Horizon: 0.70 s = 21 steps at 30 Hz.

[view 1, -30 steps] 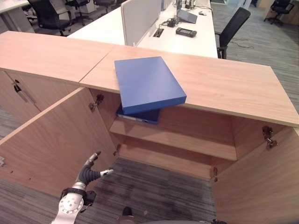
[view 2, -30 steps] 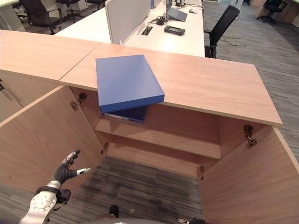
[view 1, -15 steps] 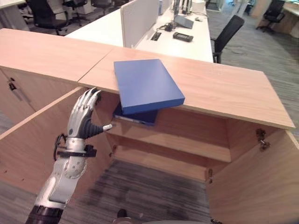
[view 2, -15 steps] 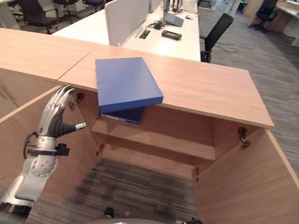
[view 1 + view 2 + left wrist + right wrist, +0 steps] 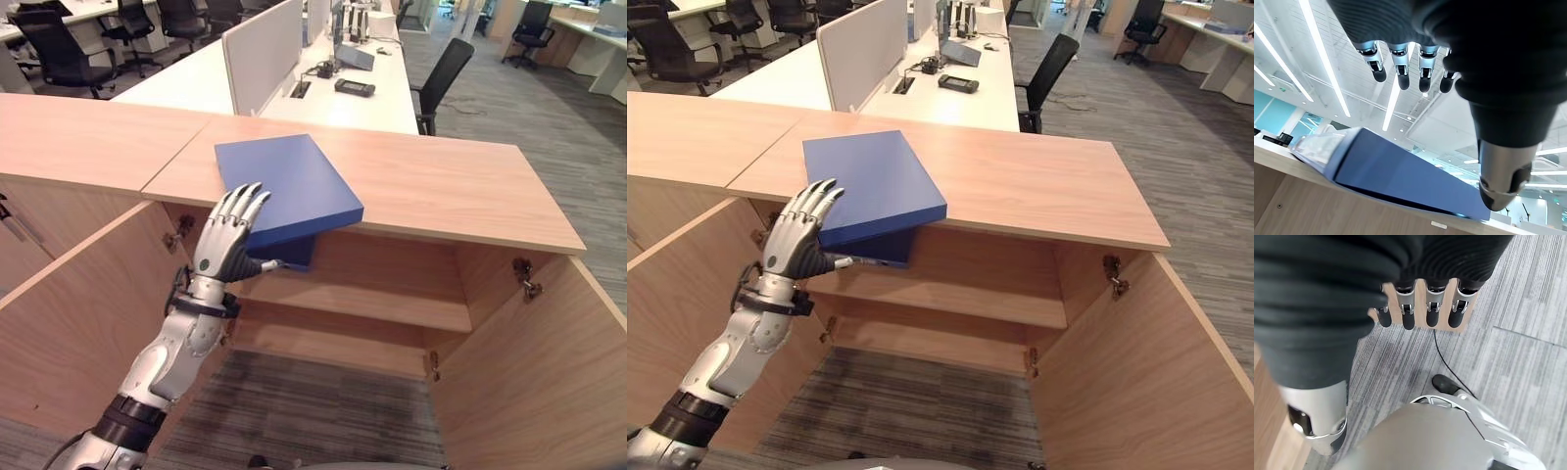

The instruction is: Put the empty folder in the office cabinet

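Blue folder [image 5: 287, 186] lying flat on the wooden top of the office cabinet [image 5: 441, 186], near corner jutting out past the top's front edge above the open compartment. A second dark blue item [image 5: 291, 257] tucked just under that overhang, on the upper shelf [image 5: 392, 304] inside the cabinet. Left hand [image 5: 227, 235] raised in front of the folder's overhanging corner, fingers [image 5: 250, 201] straight and spread, tips overlapping the folder's near edge in the head views; seen along the wrist, tips above the folder with a gap, so contact cannot be told. Nothing grasped, thumb held apart below the folder's edge. Both cabinet doors [image 5: 78, 313] swung wide open. Right hand [image 5: 1317, 308] hanging low over the grey carpet [image 5: 1528, 357], fingers straight and released, holding nothing. Compared with half a second ago: left hand lifted further and moved in from beside the left door to the folder's corner; folder itself unmoved on the cabinet top.
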Available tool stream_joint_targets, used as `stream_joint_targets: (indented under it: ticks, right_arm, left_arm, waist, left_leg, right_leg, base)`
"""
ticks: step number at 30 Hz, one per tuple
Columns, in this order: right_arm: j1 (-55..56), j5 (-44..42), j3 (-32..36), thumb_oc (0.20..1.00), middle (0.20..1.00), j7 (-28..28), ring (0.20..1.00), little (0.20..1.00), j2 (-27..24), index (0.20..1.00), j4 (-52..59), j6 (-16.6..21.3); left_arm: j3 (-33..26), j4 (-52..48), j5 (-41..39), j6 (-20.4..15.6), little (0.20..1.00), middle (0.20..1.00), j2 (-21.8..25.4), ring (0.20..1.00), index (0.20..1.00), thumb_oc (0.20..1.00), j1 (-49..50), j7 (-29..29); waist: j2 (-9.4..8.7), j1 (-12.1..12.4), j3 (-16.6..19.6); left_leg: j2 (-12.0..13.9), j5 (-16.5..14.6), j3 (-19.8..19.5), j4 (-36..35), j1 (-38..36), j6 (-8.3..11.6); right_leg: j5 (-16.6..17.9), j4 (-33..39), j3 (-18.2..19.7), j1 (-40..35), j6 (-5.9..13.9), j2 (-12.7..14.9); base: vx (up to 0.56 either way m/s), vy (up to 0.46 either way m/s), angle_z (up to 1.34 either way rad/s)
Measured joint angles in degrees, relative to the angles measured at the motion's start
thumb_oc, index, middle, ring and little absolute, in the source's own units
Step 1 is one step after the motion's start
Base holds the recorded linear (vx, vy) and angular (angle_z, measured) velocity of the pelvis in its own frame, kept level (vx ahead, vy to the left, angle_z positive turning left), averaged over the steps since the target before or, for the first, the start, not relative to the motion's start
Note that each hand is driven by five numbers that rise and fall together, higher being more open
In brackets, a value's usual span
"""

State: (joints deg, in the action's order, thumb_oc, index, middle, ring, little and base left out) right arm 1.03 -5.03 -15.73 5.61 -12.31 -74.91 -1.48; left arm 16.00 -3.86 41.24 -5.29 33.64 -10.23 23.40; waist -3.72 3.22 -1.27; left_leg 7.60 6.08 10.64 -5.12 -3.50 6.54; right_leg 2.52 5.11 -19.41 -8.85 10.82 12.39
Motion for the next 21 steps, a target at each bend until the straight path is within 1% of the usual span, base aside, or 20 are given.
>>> stream_joint_targets:
  ticks: [4, 7, 10, 14, 16, 17, 21]
  right_arm:
    - [0.02, 0.01, -0.3, 1.0, 1.0, 0.1, 1.0, 1.0, 0.01, 1.0, 0.01, -0.05]
    - [-0.2, 0.04, -0.32, 1.0, 1.0, 0.15, 1.0, 1.0, -0.04, 1.0, 0.02, -0.06]
    - [-0.26, 0.04, -0.39, 1.0, 1.0, 0.15, 1.0, 1.0, -0.06, 1.0, -0.02, -0.07]
    - [-0.3, 0.05, -0.48, 1.0, 1.0, 0.15, 1.0, 1.0, -0.07, 1.0, -0.01, -0.05]
    - [-0.32, 0.07, -0.63, 1.0, 1.0, 0.15, 1.0, 1.0, -0.11, 1.0, 0.04, -0.16]
    - [-0.32, 0.07, -0.69, 1.0, 1.0, 0.16, 1.0, 1.0, -0.12, 1.0, 0.03, -0.16]
    - [-0.45, 0.09, -1.77, 1.0, 1.0, 0.14, 1.0, 1.0, -0.18, 1.0, 0.09, -0.21]
  left_arm:
    - [1.21, 2.23, 0.79, 0.87, 1.0, 1.0, -0.69, 1.0, 1.0, 1.0, -2.39, -0.02]
    - [2.85, 3.84, 0.88, 1.47, 1.0, 1.0, -2.23, 1.0, 1.0, 1.0, -4.05, -0.01]
    - [4.86, 4.2, 1.5, 2.26, 1.0, 1.0, -2.42, 1.0, 1.0, 1.0, -4.95, -0.01]
    - [6.61, 6.99, 3.1, 3.06, 1.0, 1.0, -3.09, 1.0, 1.0, 1.0, -7.76, 0.05]
    - [7.09, 8.88, 4.37, 4.49, 1.0, 1.0, -3.79, 1.0, 1.0, 1.0, -10.56, 0.16]
    - [7.19, 8.97, 4.49, 4.77, 1.0, 1.0, -3.87, 1.0, 1.0, 1.0, -10.96, 0.25]
    - [8.21, 10.61, 5.34, 5.5, 1.0, 1.0, -3.98, 1.0, 1.0, 1.0, -12.67, 0.27]
  waist:
    - [-0.23, -0.12, 0.69]
    - [-0.5, -0.33, 0.96]
    - [-0.48, -0.85, 0.98]
    - [-0.12, -1.36, 1.16]
    - [0.14, -1.49, 1.34]
    - [0.23, -1.91, 1.52]
    - [0.65, -2.15, 1.79]
  left_leg:
    - [0.0, 0.0, 0.01, 0.0, 0.08, 0.0]
    - [-0.01, 0.01, 0.04, 0.01, 0.09, -0.01]
    - [0.0, 0.01, 0.06, 0.01, 0.09, -0.01]
    - [0.0, 0.01, 0.23, 0.01, 0.09, -0.01]
    - [0.0, 0.01, 0.37, 0.01, 0.12, -0.01]
    - [0.0, 0.0, 0.51, 0.01, 0.11, -0.01]
    - [0.0, 0.0, 0.71, 0.02, 0.11, -0.01]
  right_leg:
    - [0.01, -0.04, 0.02, 0.1, 0.01, 0.01]
    - [0.02, -0.06, 0.05, 0.13, -0.01, 0.01]
    - [0.03, -0.06, 0.06, 0.15, -0.02, 0.01]
    - [0.04, -0.06, 0.25, 0.32, -0.04, 0.01]
    - [0.08, -0.08, 0.41, 0.43, -0.07, 0.01]
    - [0.08, -0.07, 0.53, 0.53, -0.07, 0.03]
    - [0.11, -0.08, 0.68, 0.64, -0.09, 0.03]
  base:
    - [0.0, 0.0, 0.0]
    - [0.0, 0.0, 0.0]
    - [0.0, 0.0, 0.0]
    - [0.0, 0.005, -0.02]
    - [0.0, 0.009, -0.04]
    - [0.0, 0.008, -0.04]
    - [0.0, 0.0, -0.01]
